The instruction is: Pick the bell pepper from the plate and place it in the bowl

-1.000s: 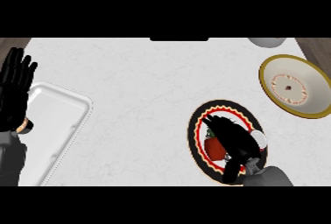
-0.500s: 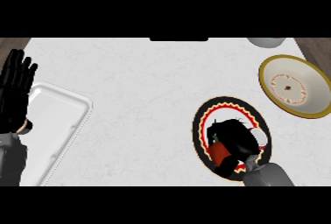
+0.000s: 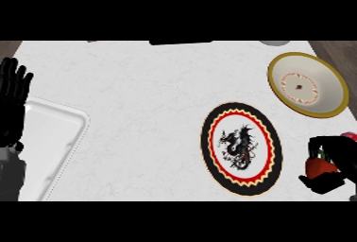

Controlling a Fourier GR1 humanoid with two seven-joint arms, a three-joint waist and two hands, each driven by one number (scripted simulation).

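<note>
The red bell pepper (image 3: 320, 166) shows between the curled black fingers of my right hand (image 3: 336, 158) at the view's right edge, off to the right of the plate. The plate (image 3: 242, 148) has a black rim, a red and yellow zigzag ring and a black dragon in its white middle, and nothing lies on it. The bowl (image 3: 308, 84), gold-rimmed with a cream inside, stands at the upper right, above the hand and apart from it. My left hand (image 3: 12, 105) rests open, fingers up, at the left edge.
A white rectangular tray (image 3: 49, 142) lies at the lower left beside my left forearm. A dark object (image 3: 182, 42) sits at the counter's far edge, and a grey round thing (image 3: 276, 43) peeks in at the top right.
My right hand has closed on the bell pepper and carried it off the plate to the right. The plate's dragon middle now shows. The left hand has not moved.
</note>
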